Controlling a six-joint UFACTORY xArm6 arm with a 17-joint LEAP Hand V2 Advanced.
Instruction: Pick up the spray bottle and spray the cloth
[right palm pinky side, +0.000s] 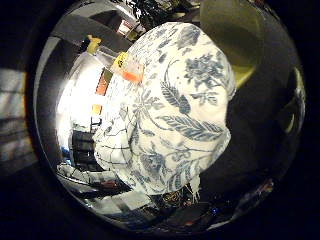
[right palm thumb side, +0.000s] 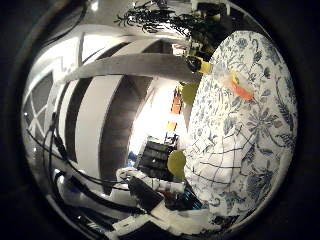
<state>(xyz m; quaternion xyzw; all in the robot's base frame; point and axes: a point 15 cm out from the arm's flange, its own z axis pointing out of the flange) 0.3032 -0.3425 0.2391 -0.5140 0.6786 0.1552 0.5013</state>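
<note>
A clear spray bottle (right palm pinky side: 127, 67) with an orange part and a yellow label rests on a table under a white and blue floral tablecloth (right palm pinky side: 190, 100). A white cloth with a dark grid pattern (right palm thumb side: 220, 160) lies on the same tablecloth, a short way from the bottle. My right hand (right palm thumb side: 150, 197) is well away from the table. Its white and black fingers show at the edge of the thumb side view, relaxed and holding nothing. Both the bottle and the cloth look small from the palm.
The bottle's small yellow and black spray head sits on top of its clear neck. Yellow-green rounded chairs (right palm thumb side: 176, 162) stand beside the table. A leafy plant (right palm thumb side: 150, 17), dark shelving (right palm thumb side: 155, 155) and a bright window area lie behind.
</note>
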